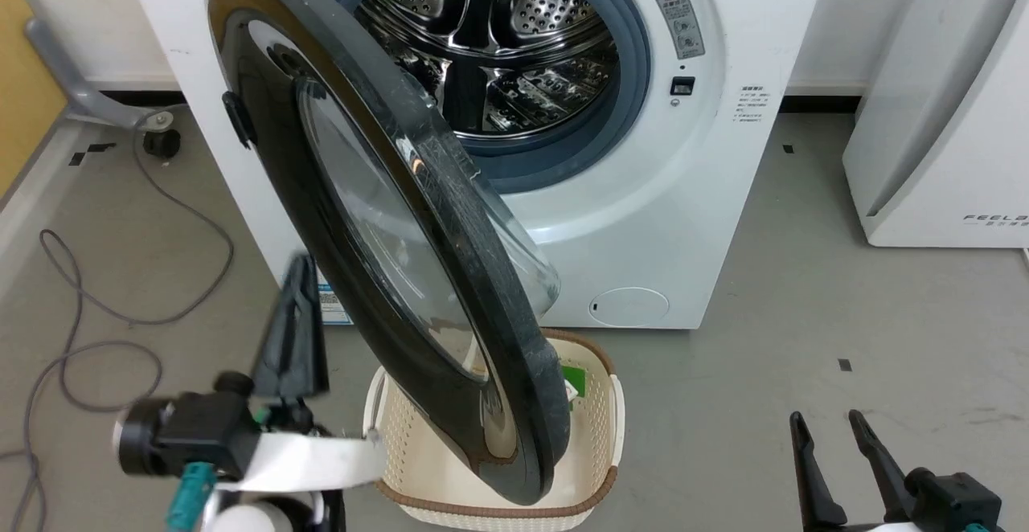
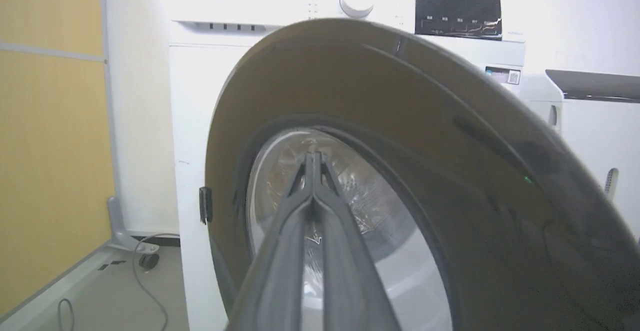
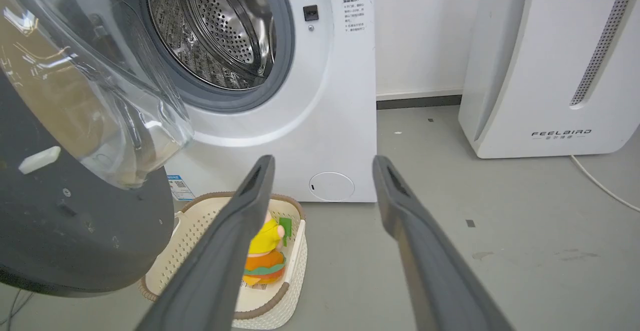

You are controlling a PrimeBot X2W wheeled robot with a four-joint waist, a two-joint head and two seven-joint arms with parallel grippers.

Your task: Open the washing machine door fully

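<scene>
The washing machine door [image 1: 418, 259], a glossy black disc with a bulging clear glass bowl, stands swung well out from the white washing machine [image 1: 643, 194], baring the steel drum [image 1: 498, 50]. My left gripper [image 1: 299, 267] is shut with nothing held, on the door's outer side at lower left. In the left wrist view its closed fingers [image 2: 313, 157] point at the door's window [image 2: 350, 196]; whether they touch it is unclear. My right gripper [image 1: 828, 423] stands open low at the right, away from the door. The right wrist view looks past the open gripper [image 3: 322, 163] at the machine's front [image 3: 320, 121], with the door [image 3: 75, 231] at its left.
A cream basket [image 1: 599, 444] with a brown rim sits on the floor below the door, holding a yellow and orange toy [image 3: 265, 256]. A white FEELBIRD appliance [image 1: 949, 114] stands at the right. Cables [image 1: 80, 307] lie on the grey floor at the left, near a castor [image 1: 161, 142].
</scene>
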